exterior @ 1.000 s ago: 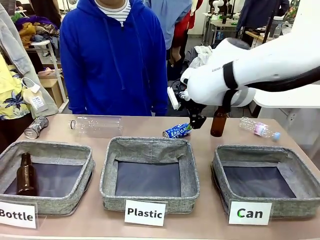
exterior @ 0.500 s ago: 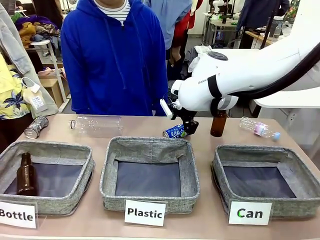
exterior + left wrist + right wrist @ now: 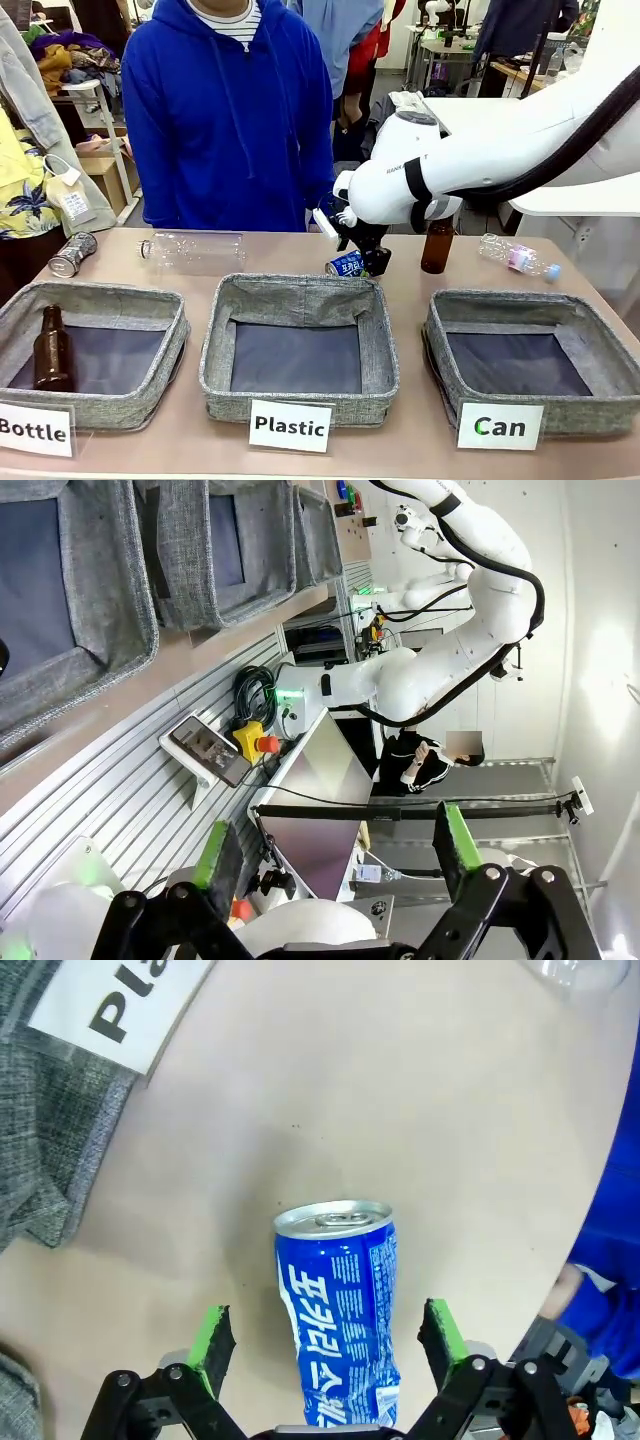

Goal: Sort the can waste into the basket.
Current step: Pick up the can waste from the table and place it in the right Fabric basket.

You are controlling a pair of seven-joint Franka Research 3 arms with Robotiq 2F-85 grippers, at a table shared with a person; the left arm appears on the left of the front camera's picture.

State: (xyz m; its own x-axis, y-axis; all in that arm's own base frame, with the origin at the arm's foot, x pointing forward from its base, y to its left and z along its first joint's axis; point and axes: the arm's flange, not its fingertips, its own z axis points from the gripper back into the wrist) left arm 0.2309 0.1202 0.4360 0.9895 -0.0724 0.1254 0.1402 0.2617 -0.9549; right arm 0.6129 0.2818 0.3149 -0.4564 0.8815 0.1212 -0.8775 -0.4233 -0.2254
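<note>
Cans number two: blue can (image 3: 340, 1310) inside the wide-spread right claw (image 3: 326, 1340), silver can (image 3: 72, 254) well apart.

blue can (image 3: 343, 265) on its side at centre, silver can (image 3: 72, 254) far left, grey basket (image 3: 590, 412) right

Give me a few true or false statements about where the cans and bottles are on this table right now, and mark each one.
1. The blue can lies on its side between the open fingers of the right gripper. True.
2. The basket labelled Can holds a can. False: both cans are on the table.
3. A brown glass bottle is in the basket labelled Bottle. True.
4. The silver can sits in the basket labelled Plastic. False: it lies on the table at the robot's far left, behind the basket labelled Bottle.
</note>
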